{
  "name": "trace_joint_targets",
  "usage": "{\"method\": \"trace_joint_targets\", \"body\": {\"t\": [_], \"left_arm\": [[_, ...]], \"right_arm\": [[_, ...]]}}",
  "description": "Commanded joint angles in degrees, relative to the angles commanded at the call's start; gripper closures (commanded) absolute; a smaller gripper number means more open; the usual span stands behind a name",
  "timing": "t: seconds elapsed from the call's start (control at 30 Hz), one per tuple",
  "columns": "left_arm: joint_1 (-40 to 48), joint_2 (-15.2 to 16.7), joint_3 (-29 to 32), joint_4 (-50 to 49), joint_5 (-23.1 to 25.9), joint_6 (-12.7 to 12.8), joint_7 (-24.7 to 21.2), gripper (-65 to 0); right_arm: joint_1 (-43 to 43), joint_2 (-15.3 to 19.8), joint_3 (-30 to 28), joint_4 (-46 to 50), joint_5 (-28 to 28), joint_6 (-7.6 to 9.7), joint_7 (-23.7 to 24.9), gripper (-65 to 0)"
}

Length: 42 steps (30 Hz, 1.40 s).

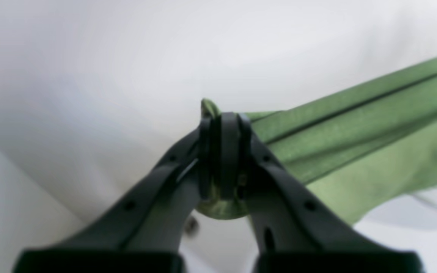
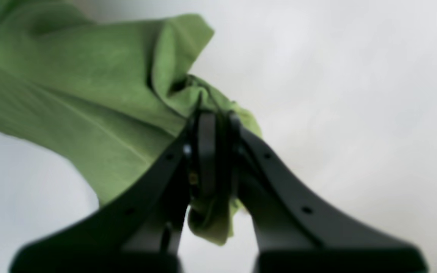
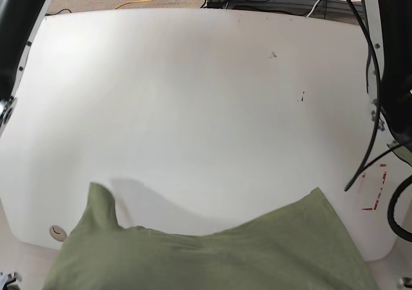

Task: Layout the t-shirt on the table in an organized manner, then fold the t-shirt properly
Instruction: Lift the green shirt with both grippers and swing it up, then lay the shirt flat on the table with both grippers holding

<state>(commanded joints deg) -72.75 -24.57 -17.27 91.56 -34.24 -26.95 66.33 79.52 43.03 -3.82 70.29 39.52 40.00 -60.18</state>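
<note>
The olive-green t-shirt [image 3: 225, 258] hangs spread across the bottom of the base view, in front of the near edge of the white table [image 3: 193, 109]. In the left wrist view my left gripper [image 1: 224, 113] is shut on a bunched bit of the t-shirt [image 1: 355, 144], and the cloth runs taut to the right. My right gripper [image 2: 212, 117] is shut on another bunched part of the t-shirt [image 2: 89, 94], whose cloth stretches away to the left. Neither gripper shows in the base view.
A round grommet hole [image 3: 58, 232] sits at the table's near left corner. Red tape marks [image 3: 376, 187] lie near the right edge. Black arm links stand at the far left [image 3: 16, 13] and far right [image 3: 393, 45], with black cables [image 3: 373, 109] hanging on the right.
</note>
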Motion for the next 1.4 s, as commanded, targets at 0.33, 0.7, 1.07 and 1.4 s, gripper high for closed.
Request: {"method": "trace_joint_targets", "body": {"t": [0.33, 0.7, 1.07, 1.4], "left_arm": [[-6.68, 0.00, 0.09, -6.24, -0.44, -0.35, 0.62, 0.0], [17.49, 0.00, -3.60, 4.04, -5.01, -0.35, 2.55, 0.0], [50.81, 4.57, -10.99, 9.41, -10.37, -0.35, 2.46, 0.0], [72.00, 8.18, -11.43, 9.32, -10.46, -0.35, 2.46, 0.0]], "right_arm": [[-2.11, 0.18, 0.79, 1.23, 0.70, 0.00, -3.87, 0.0], [-34.20, -0.18, 19.69, 18.64, 0.62, 0.00, -7.03, 0.0], [-73.41, -13.98, 34.46, 32.44, 0.00, 0.00, -4.13, 0.0], [-94.33, -22.86, 34.55, 33.32, 0.00, 0.00, 5.36, 0.0]]}}
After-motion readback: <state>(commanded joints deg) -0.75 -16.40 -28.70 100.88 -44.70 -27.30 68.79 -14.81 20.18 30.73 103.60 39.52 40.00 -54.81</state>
